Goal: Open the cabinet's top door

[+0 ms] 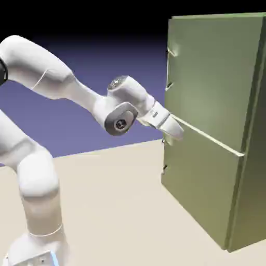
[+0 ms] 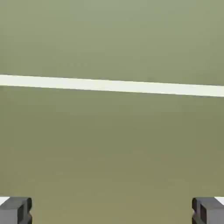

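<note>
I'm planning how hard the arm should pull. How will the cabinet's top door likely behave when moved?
The top door looks like one flat, stiff panel, so it should probably move without bending. Being tall and broad, it may feel heavy. Its bar handle sits near one edge, so it will likely swing rather than slide.

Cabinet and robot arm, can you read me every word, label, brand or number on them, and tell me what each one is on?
Cabinet: no text in either view.
Robot arm: small marks on the wrist and base, too small to read.
Gripper: no text readable.
</note>
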